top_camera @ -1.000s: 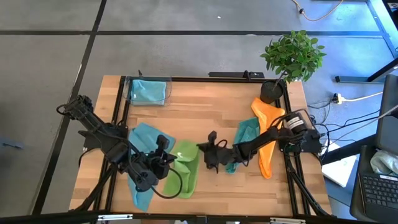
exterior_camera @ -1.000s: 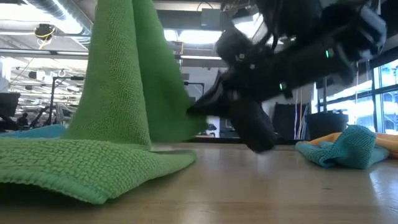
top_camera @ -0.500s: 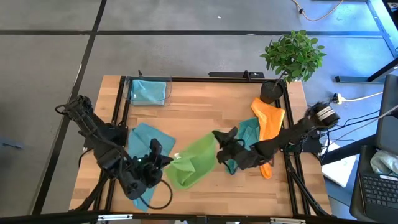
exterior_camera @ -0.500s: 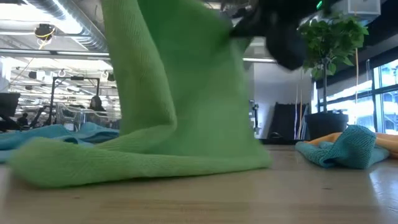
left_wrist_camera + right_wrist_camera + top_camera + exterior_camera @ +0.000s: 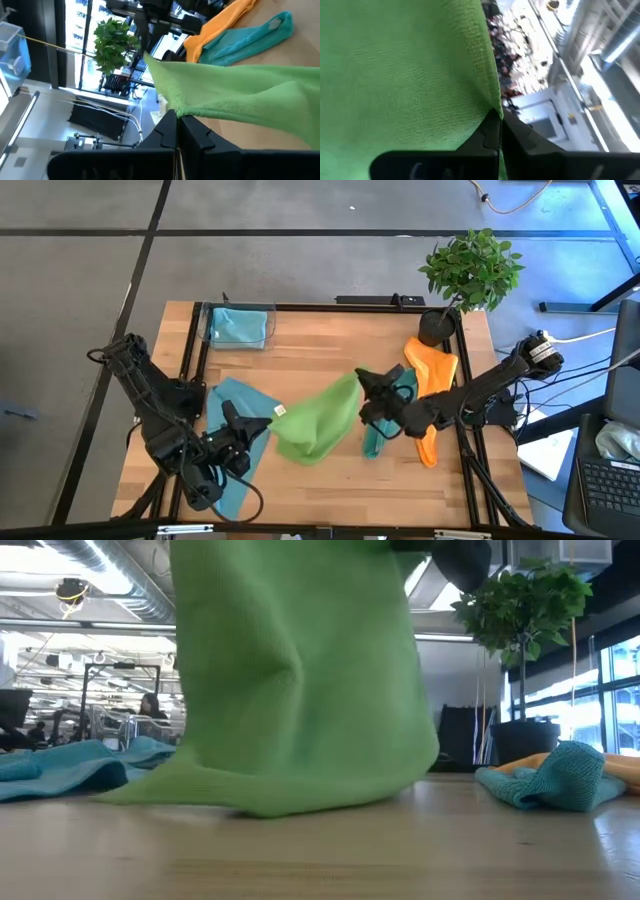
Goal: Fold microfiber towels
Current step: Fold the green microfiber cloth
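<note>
One lime green towel (image 5: 315, 425) — two grippers pinching

Two black jointed arms, looping cables

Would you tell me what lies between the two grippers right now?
The lime green towel spans that stretch, pinched by the left gripper and the right gripper; the high view shows it best.

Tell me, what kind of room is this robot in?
Probably a robot lab or workshop. The wooden table sits on a bare concrete floor, cables and a laptop lie beside it, and beyond the green towel there are more benches and ceiling ducts.
</note>
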Robot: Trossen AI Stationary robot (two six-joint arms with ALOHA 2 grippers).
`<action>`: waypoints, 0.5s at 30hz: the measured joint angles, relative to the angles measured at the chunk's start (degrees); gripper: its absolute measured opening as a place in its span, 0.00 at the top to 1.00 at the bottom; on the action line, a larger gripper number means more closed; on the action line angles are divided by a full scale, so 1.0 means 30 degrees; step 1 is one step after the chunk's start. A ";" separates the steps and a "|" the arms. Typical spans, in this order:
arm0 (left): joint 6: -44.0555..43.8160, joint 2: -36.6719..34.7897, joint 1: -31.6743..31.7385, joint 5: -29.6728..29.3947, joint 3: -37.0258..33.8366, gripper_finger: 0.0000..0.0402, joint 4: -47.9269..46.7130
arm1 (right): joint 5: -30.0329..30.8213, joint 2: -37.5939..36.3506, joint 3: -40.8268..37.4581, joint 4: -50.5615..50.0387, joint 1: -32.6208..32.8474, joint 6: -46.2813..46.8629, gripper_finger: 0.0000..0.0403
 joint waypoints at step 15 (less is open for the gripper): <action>0.0668 0.0000 -0.0257 -0.1189 0.0000 1.00 -0.0159 | 0.0135 0.0007 0.0208 0.2026 0.0763 -0.2511 0.97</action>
